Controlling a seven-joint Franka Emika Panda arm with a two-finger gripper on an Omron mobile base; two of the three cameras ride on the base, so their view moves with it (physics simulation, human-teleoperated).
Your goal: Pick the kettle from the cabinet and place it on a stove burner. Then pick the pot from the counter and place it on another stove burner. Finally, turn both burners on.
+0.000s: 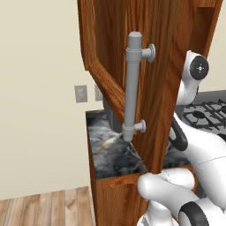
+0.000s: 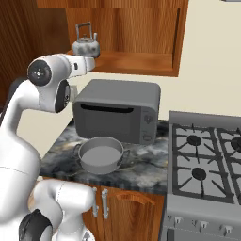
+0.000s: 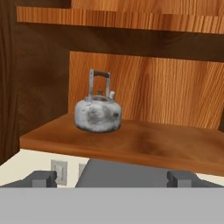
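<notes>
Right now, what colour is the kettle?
Silvery white, with a dark handle; the kettle shows best in the hand view.

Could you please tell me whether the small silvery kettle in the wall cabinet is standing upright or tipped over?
Upright: the small silvery rounded kettle sits flat on the reddish-brown wooden cabinet shelf, its thin dark arched handle and lid knob pointing straight up.

White rounded arm (image 2: pixel 21 136) segs, dark joint caps, small dark fingertips (image 3: pixel 43 177)

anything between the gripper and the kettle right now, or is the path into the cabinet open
Nothing visible blocks it. In the hand view the open gripper faces the kettle, which stands alone on the bare shelf of the cabinet. The cabinet door is swung open. The microwave sits below the shelf, under the line of approach.
</notes>
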